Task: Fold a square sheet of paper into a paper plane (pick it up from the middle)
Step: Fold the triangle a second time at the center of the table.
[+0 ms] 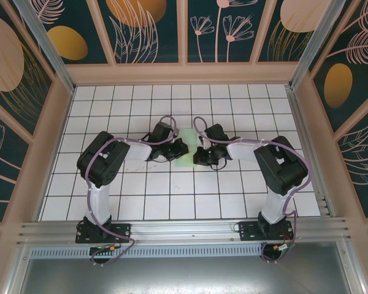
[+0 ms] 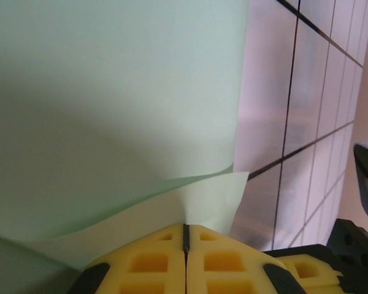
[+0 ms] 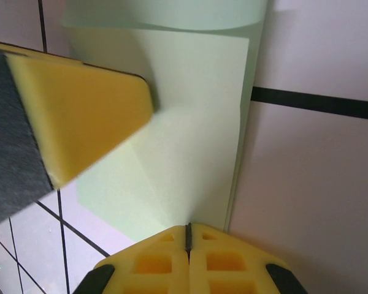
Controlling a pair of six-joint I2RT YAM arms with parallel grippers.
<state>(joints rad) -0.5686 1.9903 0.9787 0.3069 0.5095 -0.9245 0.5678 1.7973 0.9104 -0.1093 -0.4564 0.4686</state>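
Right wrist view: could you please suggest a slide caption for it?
Closed right gripper at the edge of the folded mint-green paper, left gripper's finger alongside.

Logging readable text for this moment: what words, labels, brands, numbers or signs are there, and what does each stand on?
No text can be read in these pictures.
Paper: plain, no print.
Wall panels: plant drawings, no lettering.
Tiles: black grid lines, no numbers.
Arm bases: any marking is too small to tell.
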